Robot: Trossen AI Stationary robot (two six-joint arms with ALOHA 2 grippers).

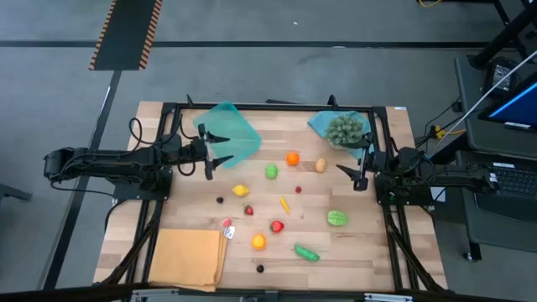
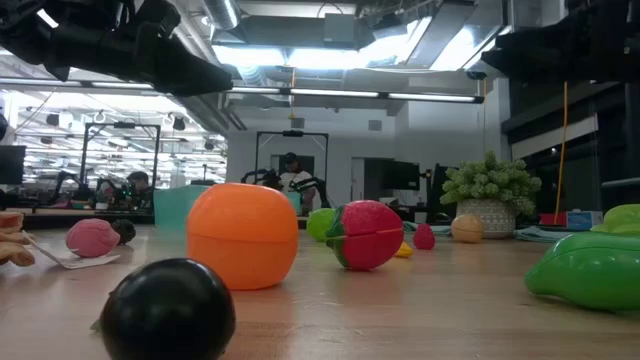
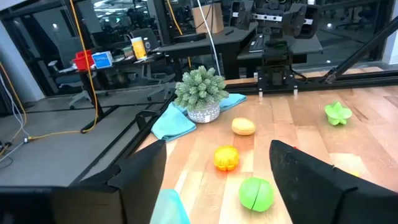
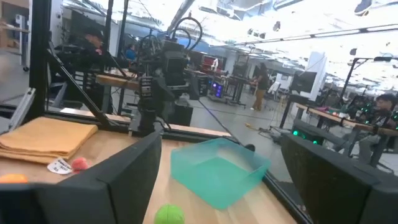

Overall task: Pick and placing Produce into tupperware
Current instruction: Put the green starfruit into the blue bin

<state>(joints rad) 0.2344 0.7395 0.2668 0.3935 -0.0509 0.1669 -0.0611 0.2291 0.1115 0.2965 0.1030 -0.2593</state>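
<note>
Produce loose on the table, both grippers spread and empty.

From above we find the left gripper (image 1: 210,157) beside the translucent teal tray (image 1: 228,132), which is tilted and holds nothing; the right gripper (image 1: 359,169) sits near the bushy plant (image 1: 346,128). Produce (image 1: 271,171) lies scattered mid-table. At table level we note a smooth orange piece (image 2: 243,236). No legible writing.

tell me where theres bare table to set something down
Free: the near right corner past the cucumber, and the left strip between the orange mat and the teal tray. Crowded: the middle, with the lemon, red fruit and orange.
</note>
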